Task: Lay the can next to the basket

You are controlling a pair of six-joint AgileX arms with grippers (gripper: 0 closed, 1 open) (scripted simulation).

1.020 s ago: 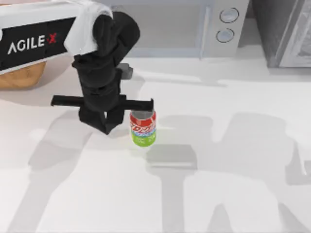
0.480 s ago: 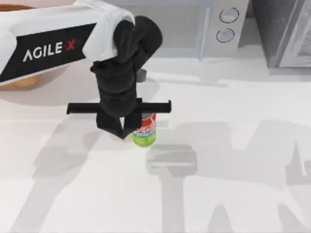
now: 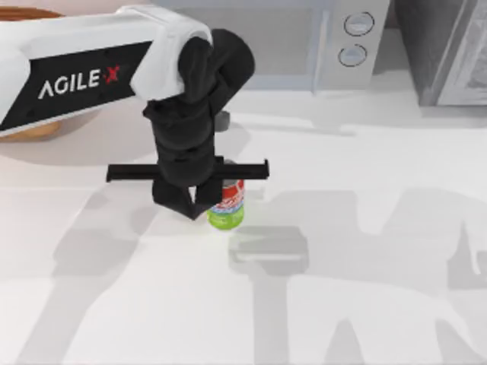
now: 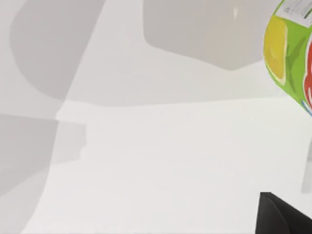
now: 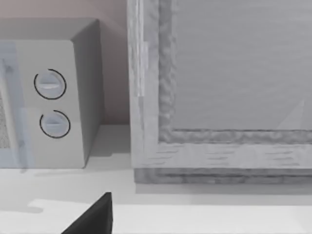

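The can [image 3: 227, 208] stands upright on the white table, red band above a green lower part, its top hidden under my left arm. My left gripper [image 3: 186, 204] hangs just to the can's left, with its dark fingers pointing down and its cross bar over the can's top. It looks open, and the can is beside the fingers, not between them. In the left wrist view the can [image 4: 288, 53] sits at the frame's edge, with one dark finger [image 4: 285, 215] in the corner. Slivers of the orange-brown basket [image 3: 30, 131] show at the back left, behind my left arm.
A microwave [image 3: 304, 38] stands along the back edge, with a grey cabinet [image 3: 449, 49] to its right. The right wrist view faces the microwave [image 5: 48, 97] and the cabinet [image 5: 219, 87]. White table spreads in front of the can and to its right.
My left arm has moved right, bringing the gripper from beside the can to partly over its top. It barely shifted in the last half second. The can has stayed in place.
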